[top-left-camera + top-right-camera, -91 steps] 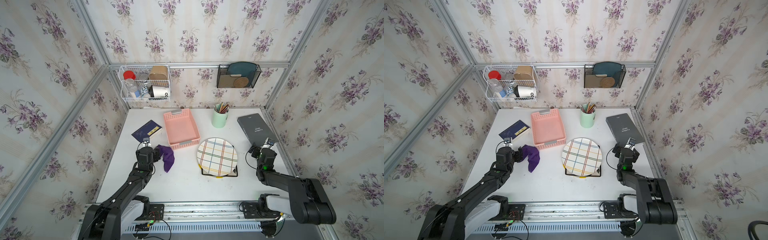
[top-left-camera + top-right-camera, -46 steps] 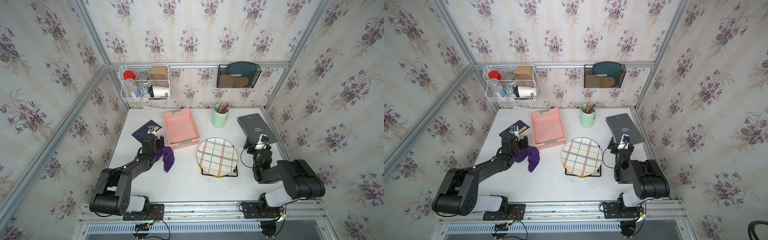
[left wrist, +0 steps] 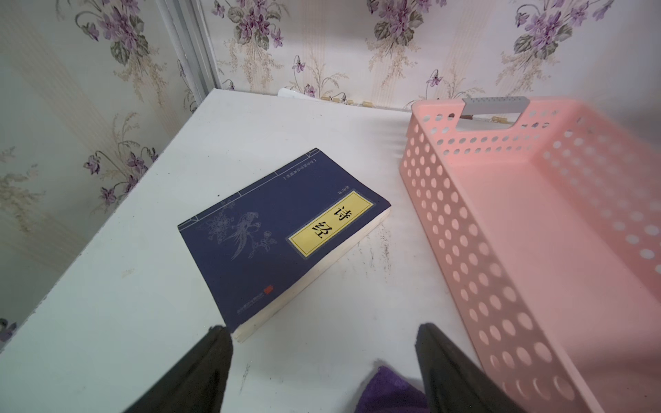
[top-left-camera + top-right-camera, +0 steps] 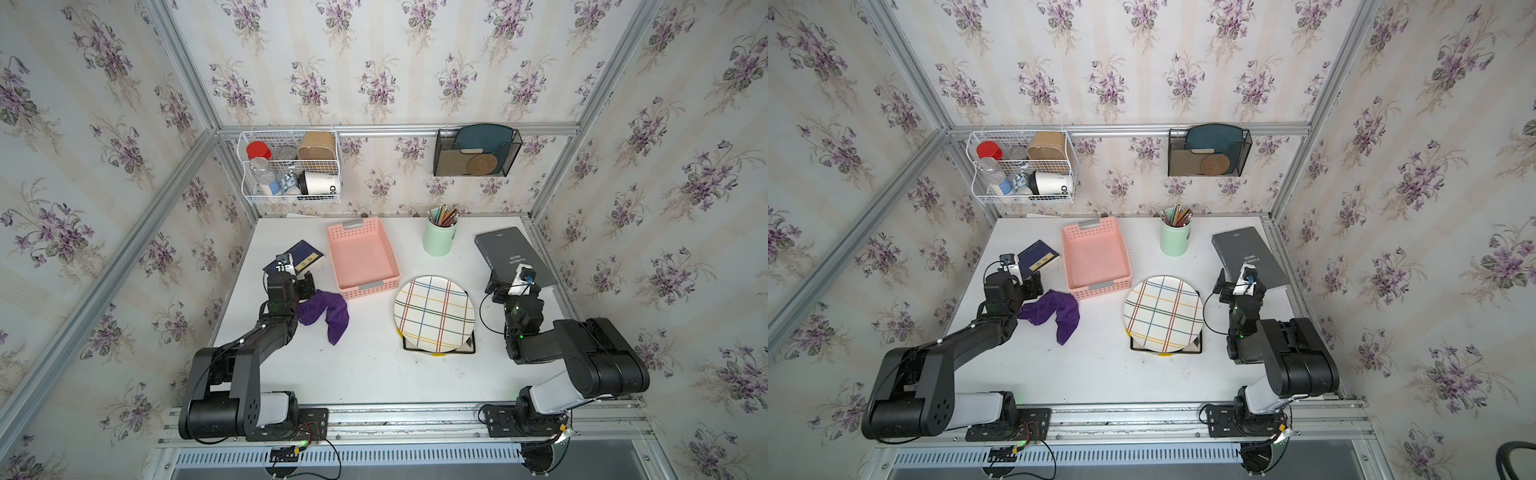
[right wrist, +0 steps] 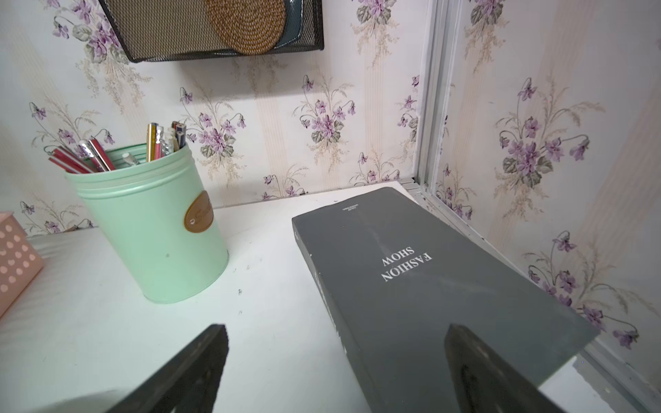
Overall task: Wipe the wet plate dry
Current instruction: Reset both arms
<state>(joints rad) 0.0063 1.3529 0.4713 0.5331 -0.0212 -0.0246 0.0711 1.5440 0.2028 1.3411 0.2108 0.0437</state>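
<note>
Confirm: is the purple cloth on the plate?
No, the purple cloth lies on the table beside the pink basket, apart from the plate.

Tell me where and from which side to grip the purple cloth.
On the purple cloth, grip the raised, bunched fold at the end nearest the left gripper, probably coming down from above with the open fingers straddling the ridge. That end stands up in folds, while its long tail lies flat. The pink basket crowds the far side, so approach from the left arm's side.
</note>
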